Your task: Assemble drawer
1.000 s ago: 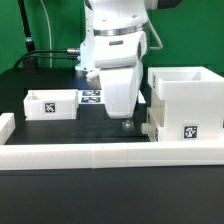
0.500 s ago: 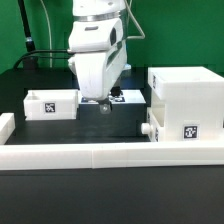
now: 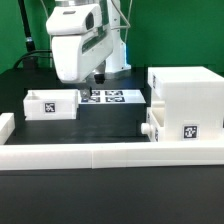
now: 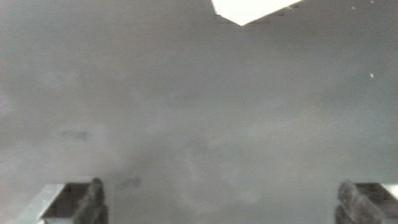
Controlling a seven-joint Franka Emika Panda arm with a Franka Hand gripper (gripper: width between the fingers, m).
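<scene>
Gripper (image 3: 97,76), fingers spread and empty, has swung from casing (image 3: 186,95) toward loose tray (image 3: 50,104); pickup probably next.

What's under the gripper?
Wrist view: bare dark table below the open gripper, plus a white corner only partly in frame, unidentifiable. Exterior view places it near the tray and marker board; exact spot beneath can't be told.

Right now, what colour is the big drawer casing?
The casing is white, with a black-and-white square tag; exterior view shows it best.
</scene>
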